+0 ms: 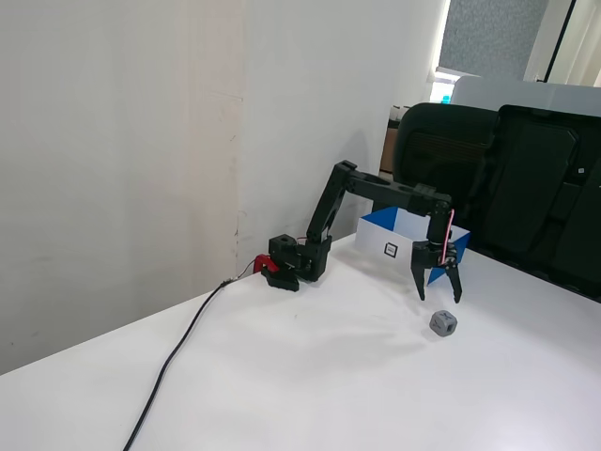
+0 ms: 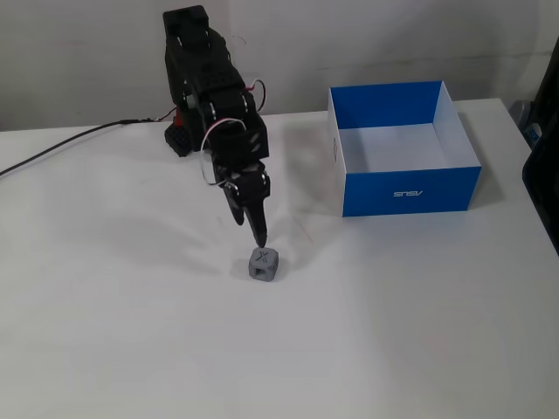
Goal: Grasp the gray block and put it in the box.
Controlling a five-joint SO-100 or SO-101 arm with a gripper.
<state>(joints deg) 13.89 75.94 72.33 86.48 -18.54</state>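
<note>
The gray block rests on the white table, a small cube with dark dimples. My gripper hangs just above it and slightly behind, pointing down. In the fixed view from the side its two fingers stand spread apart, open, with nothing between them. The fixed view from the front shows the fingertips apart, the lower one just short of the block's top. The box, blue and white outside and inside, stands apart from the block, behind the gripper in the side view and to the right in the front view.
The arm's base, with a red part, sits by the wall, and a black cable runs from it across the table. Black chairs stand behind the table's far edge.
</note>
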